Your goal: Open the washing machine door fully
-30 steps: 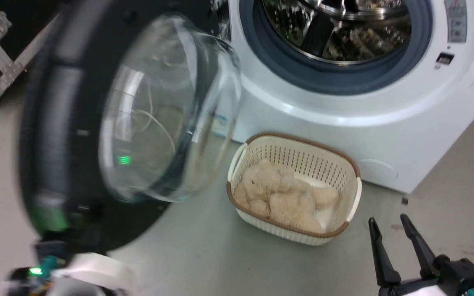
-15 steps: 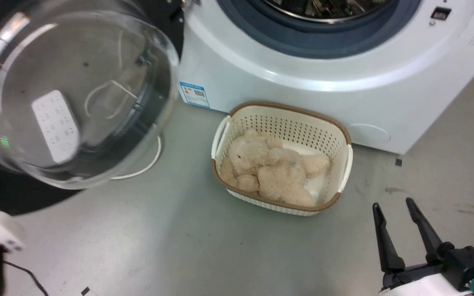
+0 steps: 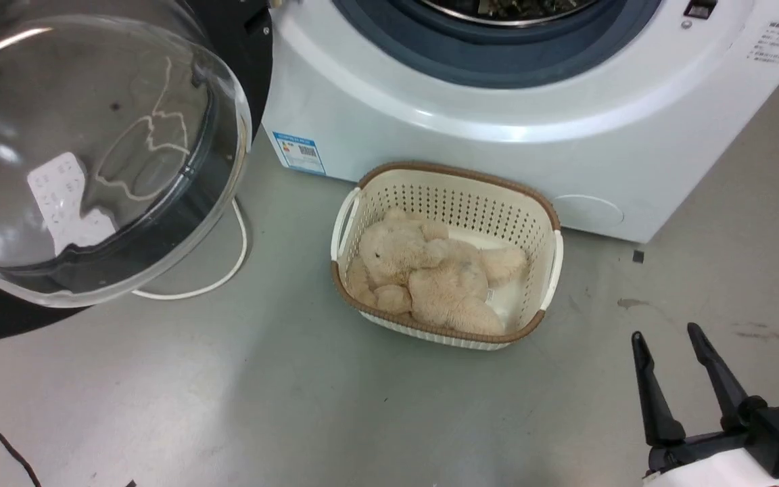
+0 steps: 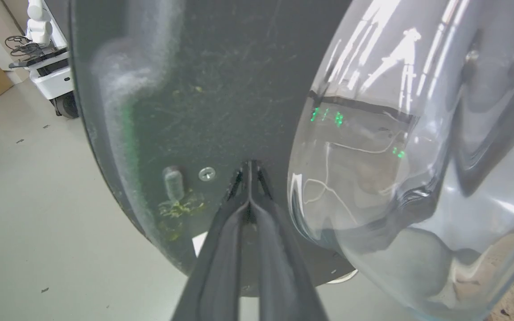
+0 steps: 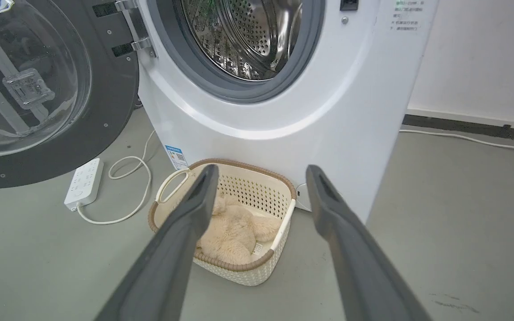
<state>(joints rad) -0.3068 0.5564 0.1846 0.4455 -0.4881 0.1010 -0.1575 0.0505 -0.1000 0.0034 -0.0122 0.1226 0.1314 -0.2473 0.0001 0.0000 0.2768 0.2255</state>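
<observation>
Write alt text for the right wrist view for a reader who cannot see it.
The round glossy black washing machine door with a clear glass bowl stands wide open, left of the white front-loading washing machine. In front, a cream perforated basket holds a beige plush toy, seen between the two open dark fingers of the right gripper.

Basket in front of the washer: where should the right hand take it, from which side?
Its white loop handle on the end nearer the open right hand, from above. The handle stands off the perforated wall of the cream basket, leaving a slot for one finger. The plush bear fills only part of the inside, so a rim pinch at that end would likely clear it.
</observation>
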